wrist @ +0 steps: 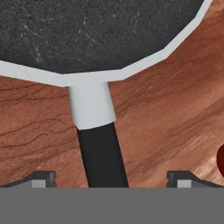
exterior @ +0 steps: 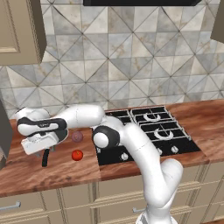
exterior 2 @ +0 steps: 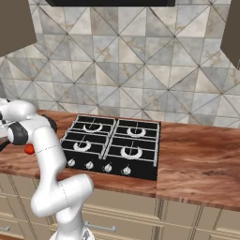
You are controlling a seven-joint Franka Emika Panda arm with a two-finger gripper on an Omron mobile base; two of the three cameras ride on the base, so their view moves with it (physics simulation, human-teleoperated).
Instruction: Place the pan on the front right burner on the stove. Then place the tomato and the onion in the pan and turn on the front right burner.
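While the gripper hangs low over the wooden counter with its jaws spread wide, one tip stands on either side of the pan's black handle without touching it. Beyond the handle lies the pan, dark inside with a pale rim, flat on the counter. From the left base view the tomato sits just right of the hand, the onion behind it, and the stove farther right.

My own arm hides most of the pan — only its handle pokes out; the tomato is fully in view.
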